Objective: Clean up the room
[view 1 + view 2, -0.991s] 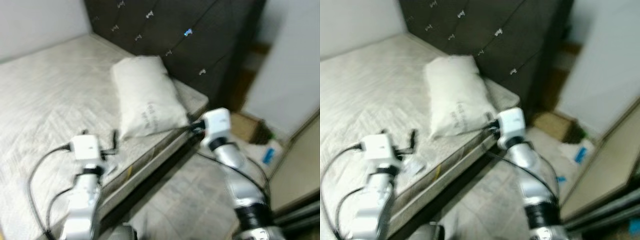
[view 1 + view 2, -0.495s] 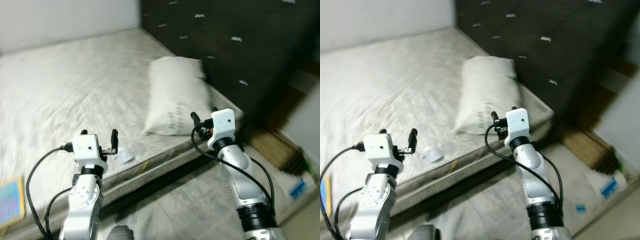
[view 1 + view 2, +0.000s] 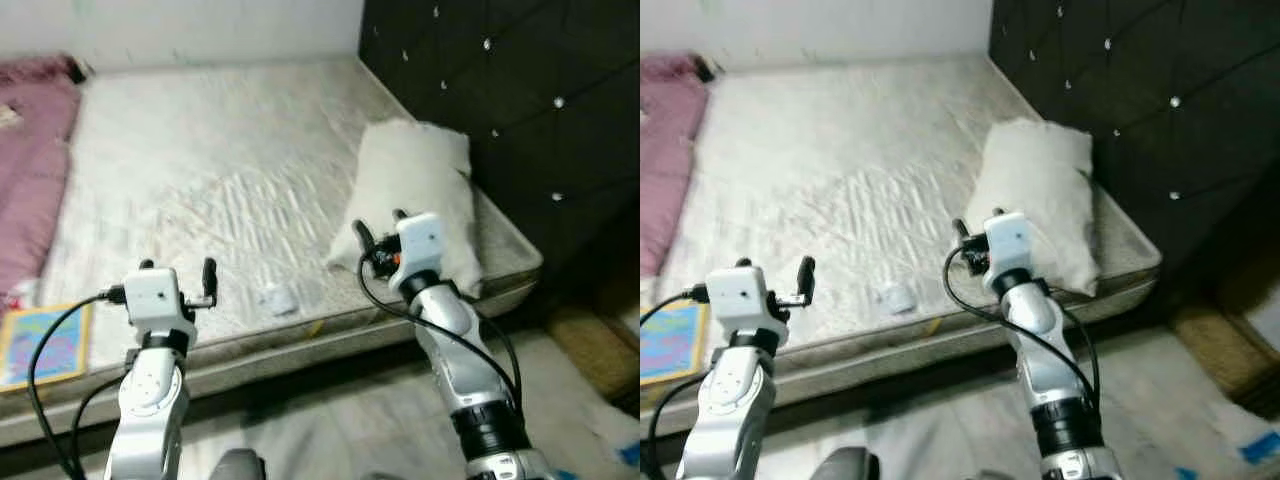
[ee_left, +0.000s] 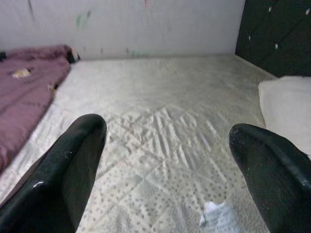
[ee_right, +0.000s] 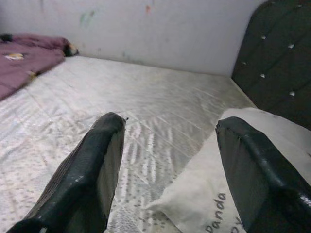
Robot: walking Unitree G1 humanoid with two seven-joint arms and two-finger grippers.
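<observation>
Both sets of fingers stood wide apart and empty, the left gripper [image 3: 178, 272] hovering over the near edge of the mattress [image 3: 200, 170] and the right gripper [image 3: 378, 230] just before the white pillow [image 3: 420, 200], while a small crumpled white scrap [image 3: 280, 297] lay on the mattress between them, close to the edge. The scrap looked light, soft and easily crushed, best pinched across its raised middle, whereas the bulkier pillow would sag and want a corner hold. Compared with half a second earlier, the camera had swung left, bringing a purple blanket [image 3: 30, 180] and a colourful book [image 3: 45, 345] into view.
</observation>
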